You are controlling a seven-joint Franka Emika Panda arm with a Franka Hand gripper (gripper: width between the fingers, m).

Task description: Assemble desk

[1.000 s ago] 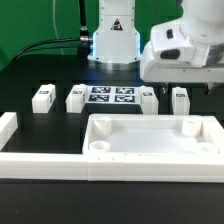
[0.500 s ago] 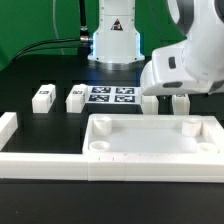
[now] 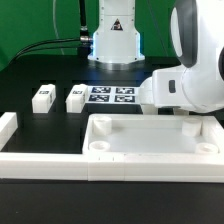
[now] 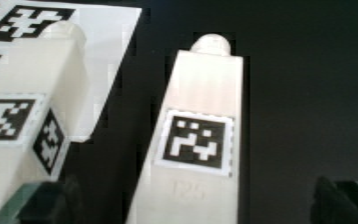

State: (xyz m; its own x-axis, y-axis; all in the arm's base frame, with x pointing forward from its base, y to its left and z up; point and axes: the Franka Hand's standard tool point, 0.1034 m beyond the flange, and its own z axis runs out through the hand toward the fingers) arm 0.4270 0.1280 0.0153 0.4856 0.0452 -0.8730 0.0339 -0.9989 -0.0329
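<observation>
The white tray-like tabletop [image 3: 130, 160] lies at the front with round corner sockets. Two short white tagged legs [image 3: 42, 97] [image 3: 76, 97] stand on the exterior view's left. The arm's hand [image 3: 185, 90] is low on the exterior view's right and hides the other legs there. In the wrist view my gripper [image 4: 194, 205] is open. Its dark fingers [image 4: 30, 205] stand either side of one tagged leg [image 4: 202, 130] and do not touch it. A second leg [image 4: 34, 100] lies beside it.
The marker board [image 3: 112, 96] lies between the leg groups and also shows in the wrist view [image 4: 34, 20]. A long white border rail [image 3: 40, 160] runs along the front, with an upright end [image 3: 8, 130] on the exterior view's left. The arm's base [image 3: 115, 40] stands behind.
The hand has come down and forward over the legs on the exterior view's right and now covers them. The other parts have not moved.
</observation>
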